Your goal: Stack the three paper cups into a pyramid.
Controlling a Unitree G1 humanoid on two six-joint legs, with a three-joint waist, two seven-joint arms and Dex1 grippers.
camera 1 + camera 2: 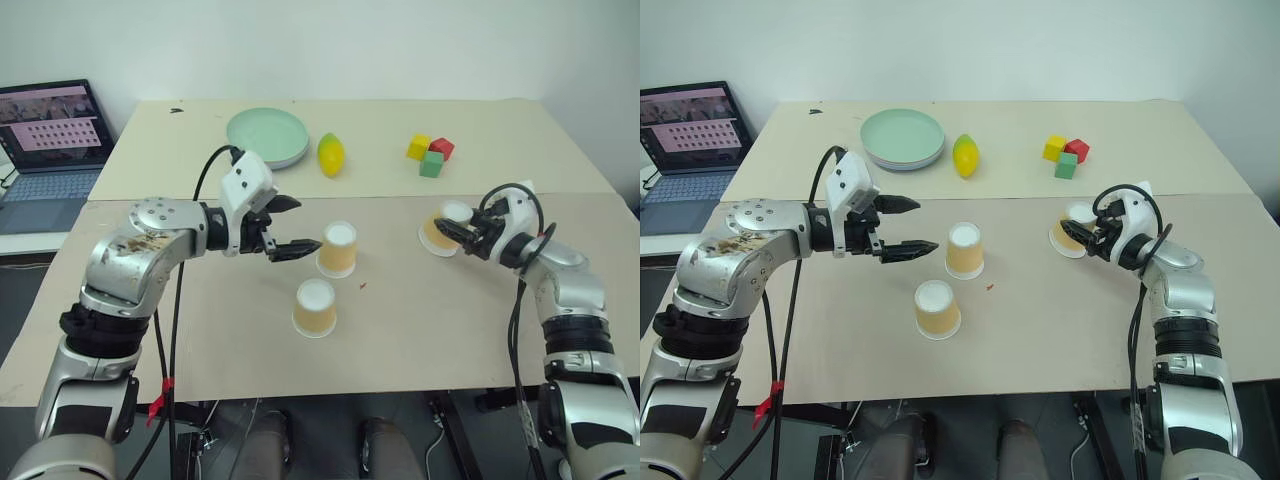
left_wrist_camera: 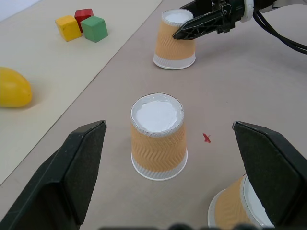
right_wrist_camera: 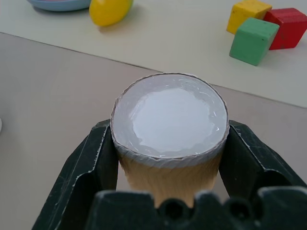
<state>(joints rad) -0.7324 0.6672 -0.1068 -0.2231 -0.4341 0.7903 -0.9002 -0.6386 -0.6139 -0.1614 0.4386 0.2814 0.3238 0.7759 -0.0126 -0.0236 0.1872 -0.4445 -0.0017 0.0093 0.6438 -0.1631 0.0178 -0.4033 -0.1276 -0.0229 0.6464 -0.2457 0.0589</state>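
Three paper cups stand upside down, white bases up, on the brown table half. The middle cup sits just right of my left gripper, whose fingers are open and empty and point at it. A second cup stands nearer the front edge. At the right, my right gripper is shut on the third cup, one finger pressed against each side just below its base. That cup leans slightly, and I cannot tell whether it rests on the table.
On the far, paler table half lie a green plate, a yellow lemon and a cluster of yellow, red and green blocks. A laptop sits off the table's left side. A small red mark lies right of the two central cups.
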